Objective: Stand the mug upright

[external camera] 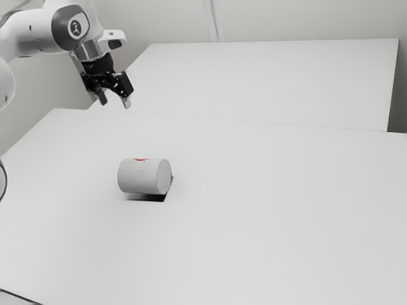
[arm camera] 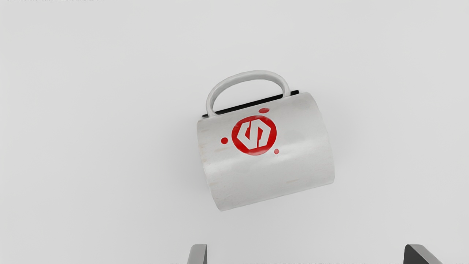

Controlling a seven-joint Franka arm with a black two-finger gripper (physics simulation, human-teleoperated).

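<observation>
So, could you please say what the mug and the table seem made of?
The mug looks like glazed ceramic, white with soft highlights along its curved side, though plastic is possible. The table looks matte white, perhaps laminate, with an even, grainless surface.

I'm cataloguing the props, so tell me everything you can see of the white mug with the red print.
The white, cylindrical mug lies on its side on the pale table, its flat, closed end facing the exterior view's right. Its smooth, slightly glossy surface looks ceramic, with faint brownish marks. A curved white handle juts sideways. A round red logo has three red dots around it. The open grey fingers are clear of it; the table supports it.
</observation>
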